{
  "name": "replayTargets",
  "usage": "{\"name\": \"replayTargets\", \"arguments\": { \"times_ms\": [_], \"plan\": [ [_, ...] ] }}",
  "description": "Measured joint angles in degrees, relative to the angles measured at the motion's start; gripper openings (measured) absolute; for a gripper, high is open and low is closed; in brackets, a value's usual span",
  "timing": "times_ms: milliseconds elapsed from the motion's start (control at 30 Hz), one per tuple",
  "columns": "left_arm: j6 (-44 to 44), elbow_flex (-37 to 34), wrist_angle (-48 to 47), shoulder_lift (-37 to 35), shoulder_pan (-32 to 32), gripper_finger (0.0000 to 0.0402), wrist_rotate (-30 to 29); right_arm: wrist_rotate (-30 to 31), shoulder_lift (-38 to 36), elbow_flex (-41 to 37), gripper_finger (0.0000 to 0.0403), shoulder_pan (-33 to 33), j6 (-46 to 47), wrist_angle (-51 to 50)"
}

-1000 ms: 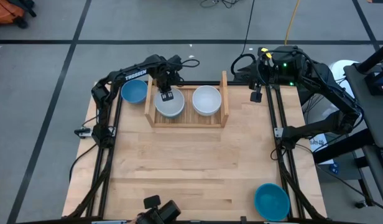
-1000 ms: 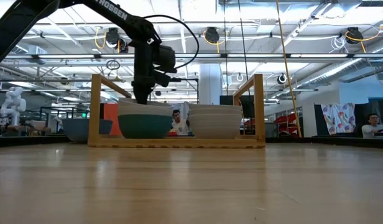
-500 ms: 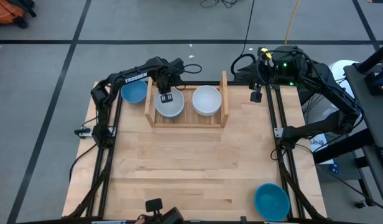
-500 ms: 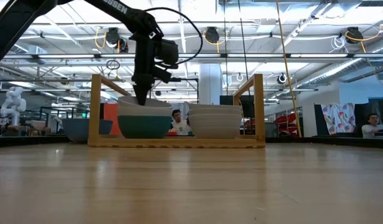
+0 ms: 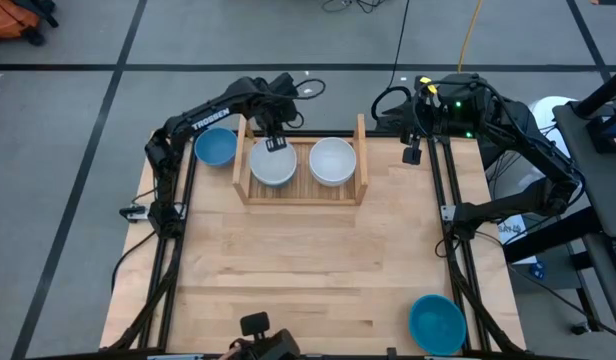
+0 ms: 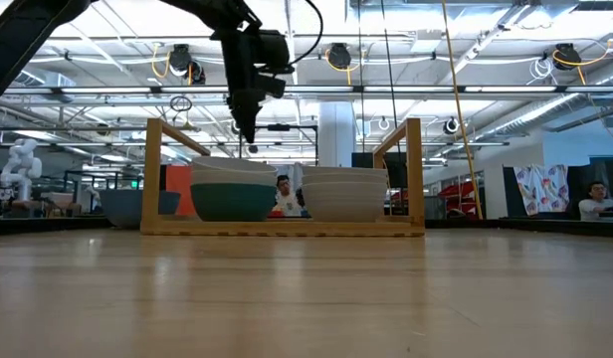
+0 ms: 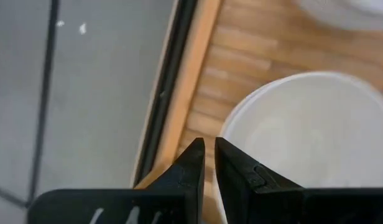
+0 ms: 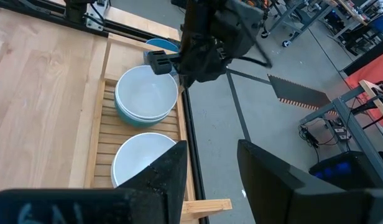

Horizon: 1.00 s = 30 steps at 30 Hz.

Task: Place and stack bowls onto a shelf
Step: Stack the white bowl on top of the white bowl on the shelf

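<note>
The table carries the shelf at its far edge, one blue bowl just left of the shelf and another blue bowl at the near right corner. Two bowl stacks sit side by side on the shelf's slats.

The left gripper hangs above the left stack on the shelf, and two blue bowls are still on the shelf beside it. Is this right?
Not quite. The left gripper is above the left stack, but the two blue bowls sit on the table, off the shelf, as the high view shows.
</note>
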Motion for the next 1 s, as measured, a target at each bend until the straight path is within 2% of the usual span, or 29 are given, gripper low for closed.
{"name": "replayTargets", "arguments": {
  "times_ms": [67,300,467,1000],
  "plan": [
    [0.0,0.3,0.0,0.0,0.0,0.0042,2.0,0.0,0.0,0.0,0.0137,0.0,0.0,0.0],
    [-0.2,-2.7,-0.1,0.0,0.0,0.0039,2.2,0.0,0.0,0.0,0.0137,0.0,0.0,0.0],
    [-0.6,-3.3,0.3,0.0,0.0,0.0006,2.2,0.0,0.0,0.0,0.0137,0.0,0.0,0.0],
    [-0.7,-4.9,1.9,0.0,1.2,0.0002,2.3,0.0,0.0,0.0,0.0137,0.0,0.0,0.0]
  ]
}}
